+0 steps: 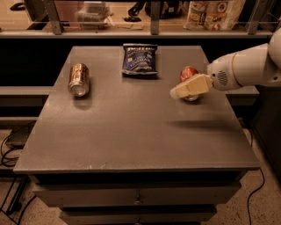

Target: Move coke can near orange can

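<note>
The coke can [187, 72] is red and sits on the right side of the dark grey table [131, 132], mostly hidden behind the gripper. The gripper [181, 90] is cream-coloured, reaches in from the right on a white arm [246, 70], and hangs over the can's near side. The orange can [79, 79] is coppery brown with a silver end. It lies on its side at the table's left, far from the coke can.
A blue chip bag [139, 59] lies at the back middle of the table. A shelf with a rail and packaged goods [215, 13] runs behind the table. Cables [9, 149] lie on the floor at the left.
</note>
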`<action>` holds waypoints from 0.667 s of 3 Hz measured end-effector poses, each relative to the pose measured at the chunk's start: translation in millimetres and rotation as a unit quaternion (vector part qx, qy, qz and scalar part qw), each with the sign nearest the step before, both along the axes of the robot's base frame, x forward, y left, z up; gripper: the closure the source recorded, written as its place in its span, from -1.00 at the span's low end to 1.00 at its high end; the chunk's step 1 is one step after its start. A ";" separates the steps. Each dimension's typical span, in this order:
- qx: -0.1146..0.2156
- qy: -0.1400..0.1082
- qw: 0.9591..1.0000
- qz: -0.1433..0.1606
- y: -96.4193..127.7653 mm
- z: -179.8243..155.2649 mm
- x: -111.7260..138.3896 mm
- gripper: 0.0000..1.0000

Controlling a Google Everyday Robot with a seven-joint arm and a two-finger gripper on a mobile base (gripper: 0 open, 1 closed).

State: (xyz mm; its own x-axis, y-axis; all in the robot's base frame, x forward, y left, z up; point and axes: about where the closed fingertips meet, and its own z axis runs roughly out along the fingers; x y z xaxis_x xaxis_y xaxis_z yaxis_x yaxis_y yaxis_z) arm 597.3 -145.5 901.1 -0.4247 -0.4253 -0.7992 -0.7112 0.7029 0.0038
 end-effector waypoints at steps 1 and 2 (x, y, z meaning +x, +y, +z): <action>0.027 0.010 0.999 -0.022 3.4 -20.6 18.0 -1.00; 0.020 0.023 0.999 -0.037 6.7 -45.9 34.7 -0.94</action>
State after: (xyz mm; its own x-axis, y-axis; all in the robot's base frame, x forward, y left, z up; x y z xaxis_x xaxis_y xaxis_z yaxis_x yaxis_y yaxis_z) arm 632.0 -138.8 855.2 -0.4902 -0.3593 -0.7941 -0.6563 0.7517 0.0649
